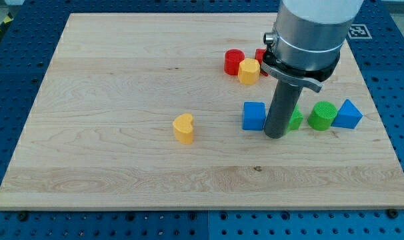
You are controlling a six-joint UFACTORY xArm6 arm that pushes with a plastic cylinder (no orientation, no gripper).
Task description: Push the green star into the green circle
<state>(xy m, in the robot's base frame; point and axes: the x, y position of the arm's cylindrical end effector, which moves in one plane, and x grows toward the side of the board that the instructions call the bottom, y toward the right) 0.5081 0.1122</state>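
The green star [295, 120] is mostly hidden behind my rod; only a green edge shows at the rod's right side. The green circle [321, 115] stands just to its right, a short gap away. My tip [277, 135] rests on the board between the blue cube [253, 116] on its left and the green star on its right, close against the star.
A blue triangle [349, 115] lies right of the green circle, near the board's right edge. A red cylinder [233, 62], a yellow hexagon [249, 71] and a partly hidden red block [261, 59] cluster above. A yellow heart [183, 128] lies mid-board on the wooden board [122, 80].
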